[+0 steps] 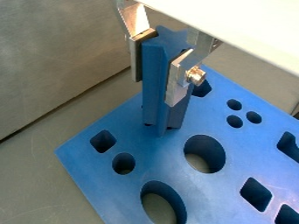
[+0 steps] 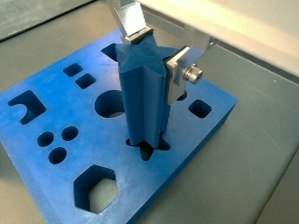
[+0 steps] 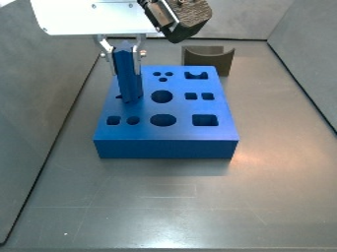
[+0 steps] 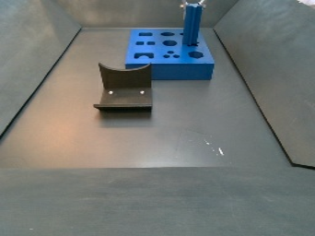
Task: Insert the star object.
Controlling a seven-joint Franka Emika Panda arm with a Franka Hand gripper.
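Tool (image 2: pixel 155 45) clamped on the star object's (image 2: pixel 145 96) upper end; the peg stands upright below the tool, its foot still at the top of the star hole (image 2: pixel 149 150) in the blue block (image 2: pixel 47 105). Peg judged rigid, light, its ridges resisting slip; best gripped high on opposite flanks.

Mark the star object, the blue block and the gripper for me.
star object (image 2: pixel 145 96): a wrist view, on the peg's ridged side, mid-length.
blue block (image 3: pixel 168 140): a side view, on its front wall.
gripper (image 1: pixel 162 61): a wrist view, midway between the fingertips, at the peg's upper part.
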